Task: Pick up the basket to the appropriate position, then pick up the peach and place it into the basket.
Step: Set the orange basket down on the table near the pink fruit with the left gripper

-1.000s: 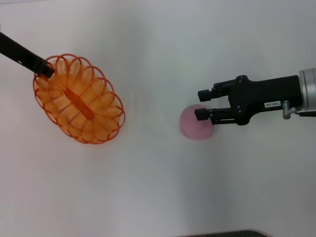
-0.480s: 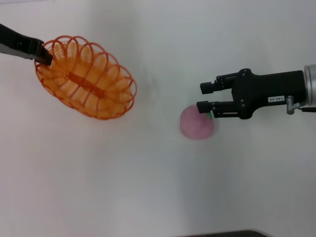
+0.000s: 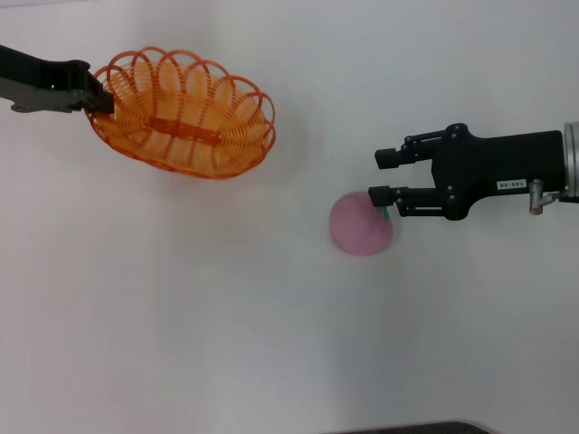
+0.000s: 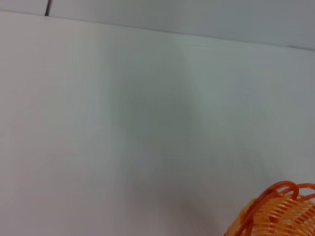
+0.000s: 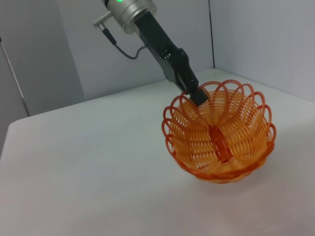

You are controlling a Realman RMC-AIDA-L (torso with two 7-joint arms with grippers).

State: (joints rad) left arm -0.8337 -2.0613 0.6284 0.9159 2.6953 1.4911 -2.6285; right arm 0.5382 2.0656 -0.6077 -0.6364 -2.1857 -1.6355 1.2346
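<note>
The orange basket (image 3: 185,113) is at the upper left of the head view, held by its left rim in my left gripper (image 3: 98,98), which is shut on it. It also shows in the right wrist view (image 5: 220,138) with my left gripper (image 5: 197,94) on its rim, and a bit of it in the left wrist view (image 4: 275,211). The pink peach (image 3: 359,226) lies on the white table right of centre. My right gripper (image 3: 380,176) is open just above and to the right of the peach, its lower finger over the peach's top edge.
The white table (image 3: 226,316) spreads all around. Grey walls stand behind the table in the right wrist view (image 5: 44,44). A dark edge shows at the bottom of the head view (image 3: 425,428).
My left gripper has carried the basket up and to the right, turning it flatter. My right gripper has shifted slightly right and up from the peach, which has not moved.
</note>
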